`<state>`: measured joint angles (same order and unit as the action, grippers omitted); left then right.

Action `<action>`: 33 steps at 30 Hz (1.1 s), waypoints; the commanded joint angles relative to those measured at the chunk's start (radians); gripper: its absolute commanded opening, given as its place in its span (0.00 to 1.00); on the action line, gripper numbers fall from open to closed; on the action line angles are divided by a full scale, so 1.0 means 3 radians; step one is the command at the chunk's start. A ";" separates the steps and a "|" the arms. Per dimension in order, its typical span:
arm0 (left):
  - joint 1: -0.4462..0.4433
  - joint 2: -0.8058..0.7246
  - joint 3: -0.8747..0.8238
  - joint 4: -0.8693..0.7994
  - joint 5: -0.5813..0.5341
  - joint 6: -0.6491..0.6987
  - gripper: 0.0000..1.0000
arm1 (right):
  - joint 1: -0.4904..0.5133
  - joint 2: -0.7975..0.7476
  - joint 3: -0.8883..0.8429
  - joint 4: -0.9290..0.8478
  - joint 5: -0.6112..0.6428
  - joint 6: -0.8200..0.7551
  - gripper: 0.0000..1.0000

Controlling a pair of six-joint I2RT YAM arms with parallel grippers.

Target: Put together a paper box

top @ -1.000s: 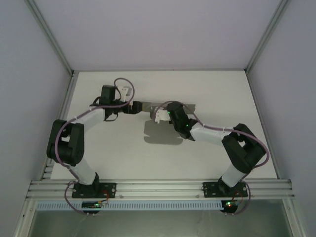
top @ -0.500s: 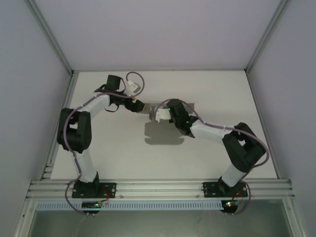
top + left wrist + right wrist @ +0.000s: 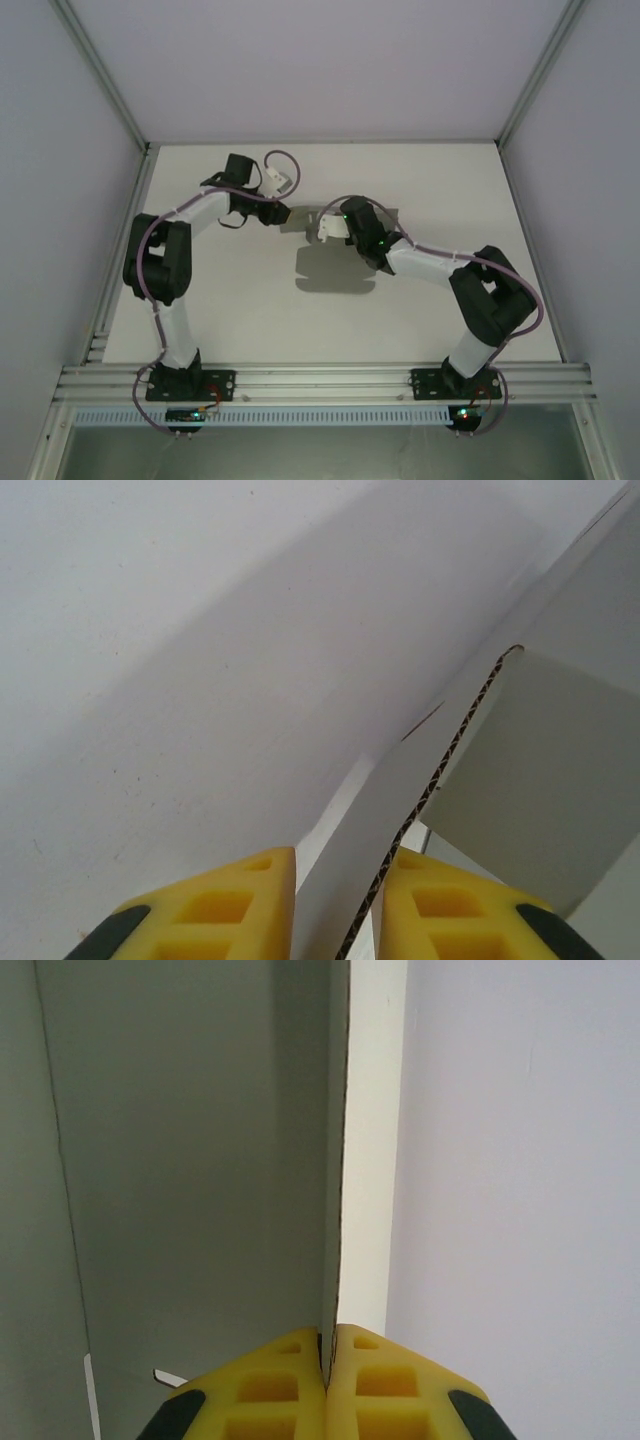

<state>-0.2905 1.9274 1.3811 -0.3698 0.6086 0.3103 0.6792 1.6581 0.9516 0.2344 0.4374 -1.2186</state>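
Since a second ago, we see the left arm shifted, its elbow closer to the middle of the bench (image 3: 450, 190) and its wrist carried slightly the same way. The left pincer (image 3: 340, 885) now sits at the left end of the paper box (image 3: 540, 770). The right arm has shifted only slightly toward the far side.

From the left wrist, the two yellow pads (image 3: 235, 900) stand close on either side of a white-faced flap. Its corrugated cut edge runs up from between them toward the upper right, and a grey panel lies beyond that edge. The flap fills the narrow gap between the pads at a slant. We cannot tell whether both pads press on it.

From the right wrist, the right pincer (image 3: 328, 1345) is clamped on the box. Its yellow fingertips (image 3: 265, 1385) meet on the thin edge of a panel, with no gap left between them. The grey inner face spreads to the left of that edge, and a pale strip runs along its right.

From above, the box hangs between the two wrists over the far middle of the bench. Its shadow (image 3: 335, 272) falls on the surface nearer the arm bases.
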 commanded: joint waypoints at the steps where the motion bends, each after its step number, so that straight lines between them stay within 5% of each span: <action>1: -0.0095 0.0010 -0.0045 0.0200 0.0133 -0.0099 0.21 | 0.0048 0.0010 0.0025 0.0000 -0.0100 0.0094 0.00; 7: -0.0121 0.0057 0.0076 -0.0028 0.0349 0.0178 0.26 | 0.0062 -0.0055 -0.0013 -0.0079 -0.0146 0.0114 0.00; 13: -0.0125 0.0222 0.0391 -0.0363 0.0272 0.0288 0.21 | 0.0067 -0.0075 -0.0022 -0.0101 -0.0088 0.0127 0.00; 30: -0.0118 0.0068 0.0145 -0.0382 -0.0044 0.0303 0.26 | 0.0067 -0.0079 0.0004 -0.0167 -0.0078 0.0152 0.00; 33: -0.0120 0.0094 0.0171 -0.0461 -0.0069 0.0331 0.40 | 0.0061 -0.0072 0.0012 -0.0191 -0.0057 0.0162 0.00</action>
<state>-0.3218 1.9778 1.4216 -0.4576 0.5999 0.3904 0.6918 1.6577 0.9497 0.2047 0.4286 -1.1923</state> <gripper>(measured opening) 0.386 0.053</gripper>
